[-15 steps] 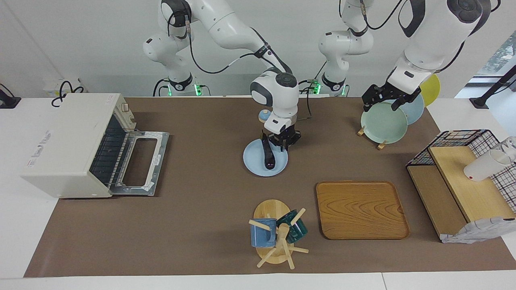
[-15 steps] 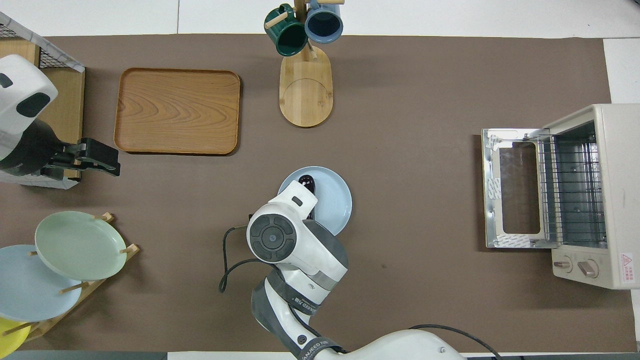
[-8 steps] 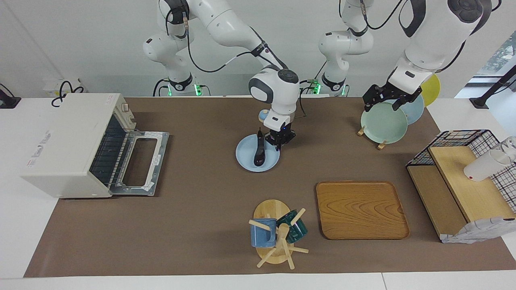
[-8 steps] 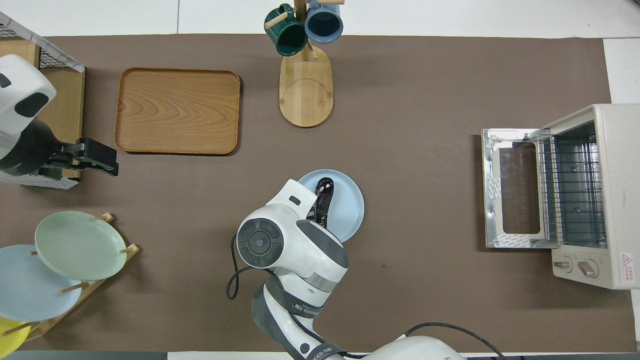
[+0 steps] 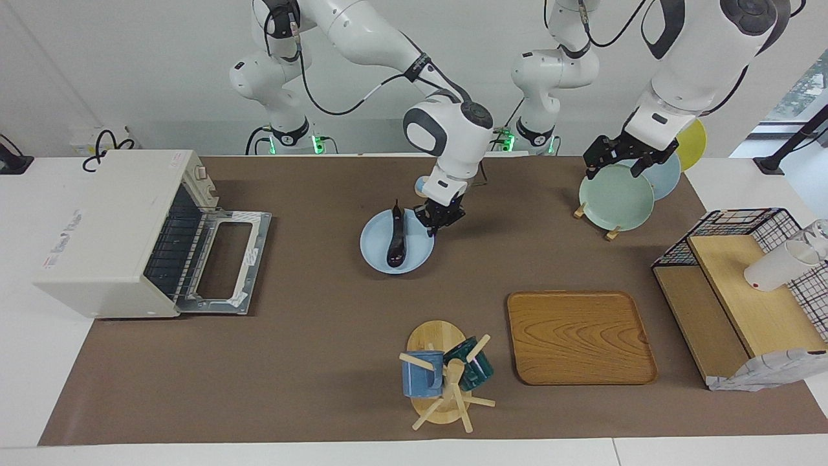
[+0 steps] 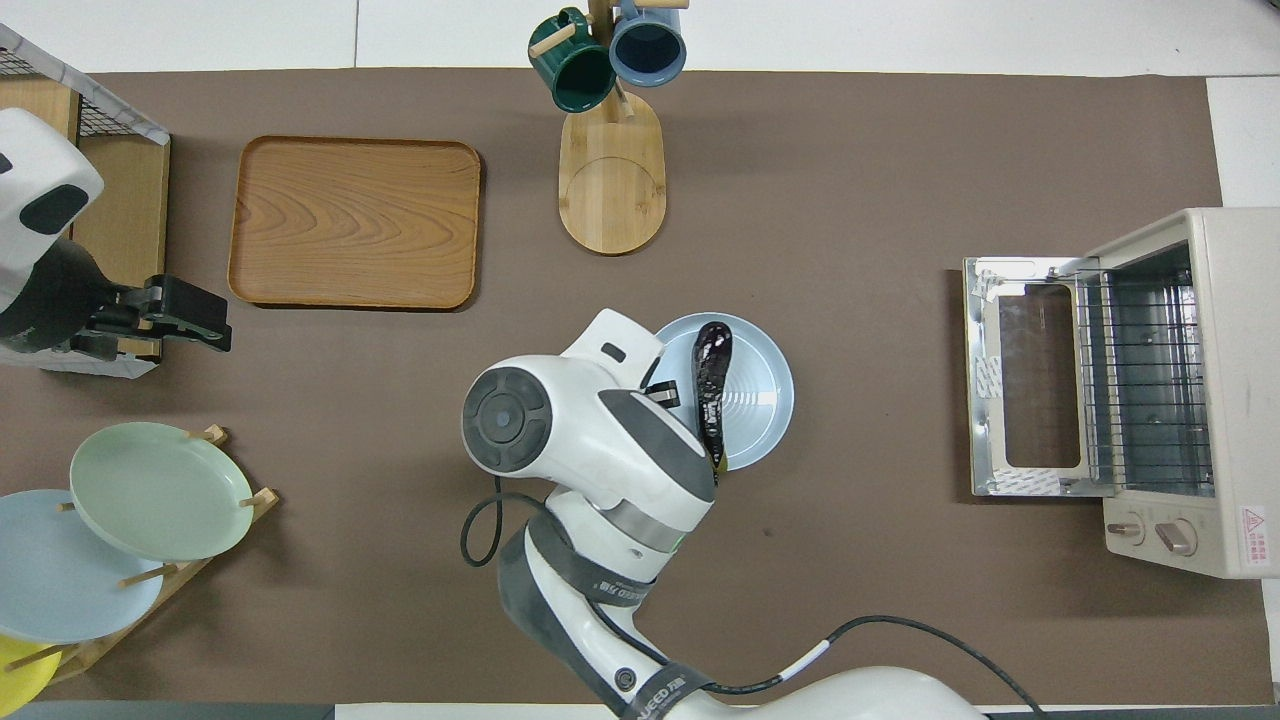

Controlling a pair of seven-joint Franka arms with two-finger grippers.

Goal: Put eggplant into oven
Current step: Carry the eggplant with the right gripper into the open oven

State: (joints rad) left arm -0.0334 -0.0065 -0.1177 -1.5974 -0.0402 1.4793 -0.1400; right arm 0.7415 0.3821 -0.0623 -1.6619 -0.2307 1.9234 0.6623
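The dark purple eggplant (image 5: 394, 238) lies on a light blue plate (image 5: 375, 257) over the middle of the table; it also shows in the overhead view (image 6: 712, 385). My right gripper (image 5: 437, 222) is shut on the plate's rim, at the edge toward the left arm's end. In the overhead view its fingertips show at the plate's rim. The cream-white oven (image 5: 110, 226) stands at the right arm's end, its door (image 5: 226, 262) dropped open and its wire rack (image 6: 1140, 370) bare. My left gripper (image 5: 618, 165) waits open between the shelf and the plate rack.
A mug tree (image 5: 443, 375) with two mugs and a wooden tray (image 5: 579, 336) lie farther from the robots than the plate. A rack of plates (image 5: 614, 197) and a wire-and-wood shelf (image 5: 737, 291) with a white cup (image 5: 776, 265) stand at the left arm's end.
My right gripper closed on the plate's rim, and the plate with the eggplant was lifted and carried toward the oven. The left arm barely moved.
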